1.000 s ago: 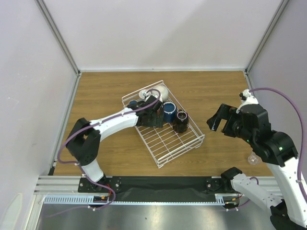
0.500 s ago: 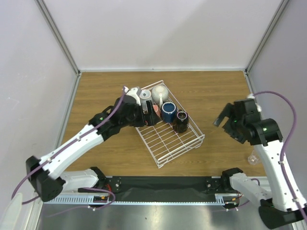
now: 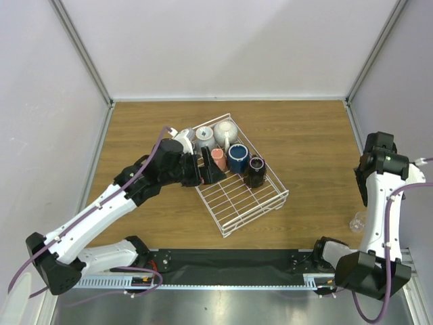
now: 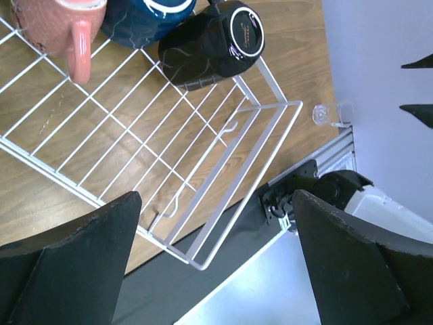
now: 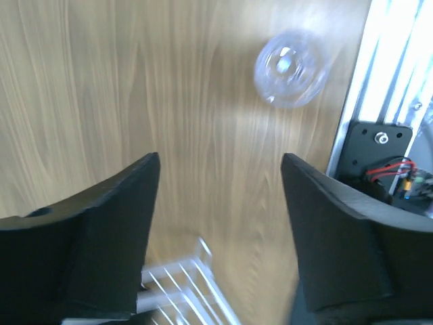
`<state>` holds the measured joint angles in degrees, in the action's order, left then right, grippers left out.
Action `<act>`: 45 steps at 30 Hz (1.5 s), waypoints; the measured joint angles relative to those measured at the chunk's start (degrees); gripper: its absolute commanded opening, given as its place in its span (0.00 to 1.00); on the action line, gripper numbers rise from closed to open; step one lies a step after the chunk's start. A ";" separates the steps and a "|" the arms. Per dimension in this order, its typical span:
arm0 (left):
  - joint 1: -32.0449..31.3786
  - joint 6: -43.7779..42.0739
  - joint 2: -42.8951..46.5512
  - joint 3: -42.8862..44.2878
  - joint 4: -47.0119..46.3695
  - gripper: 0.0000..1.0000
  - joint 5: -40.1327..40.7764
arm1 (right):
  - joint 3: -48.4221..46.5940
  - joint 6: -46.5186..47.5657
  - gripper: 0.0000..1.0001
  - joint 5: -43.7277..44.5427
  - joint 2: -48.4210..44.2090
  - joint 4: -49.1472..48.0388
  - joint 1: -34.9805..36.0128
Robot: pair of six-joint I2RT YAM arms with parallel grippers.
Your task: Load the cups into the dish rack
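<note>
The dish rack is a white wire basket lying at an angle mid-table. Its far end holds several cups: grey-blue, cream-white, salmon-pink, navy blue and black. My left gripper hovers open at the rack's left side, just beside the pink cup, holding nothing. The left wrist view shows the pink cup, navy cup, black cup and rack wires beyond the open left gripper. My right gripper is open over bare wood.
A small clear glass lies on the table by the right front edge, also in the top view. The right arm is folded up near the right wall. A blurred rack corner shows low in the right wrist view.
My left gripper has risen above the rack, leaving the pink cup standing in it. The right arm has swung back toward the right wall.
</note>
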<state>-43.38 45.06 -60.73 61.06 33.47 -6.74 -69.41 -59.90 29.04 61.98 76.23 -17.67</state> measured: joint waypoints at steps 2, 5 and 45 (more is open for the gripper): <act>0.00 0.00 0.61 0.00 0.83 1.00 -0.26 | -0.26 -3.13 0.72 2.62 0.92 -0.02 -1.97; 0.00 -0.02 1.40 0.00 1.81 1.00 -1.07 | -0.24 -7.15 0.71 4.81 2.27 0.04 -5.64; 0.00 -0.09 -0.81 2.12 3.89 1.00 -3.69 | 19.28 -5.18 0.42 -0.13 12.04 -18.25 -17.35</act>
<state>-43.38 44.97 -61.54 63.18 37.36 -10.44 -50.13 -65.08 28.91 74.02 57.98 -35.03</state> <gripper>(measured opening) 0.996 0.426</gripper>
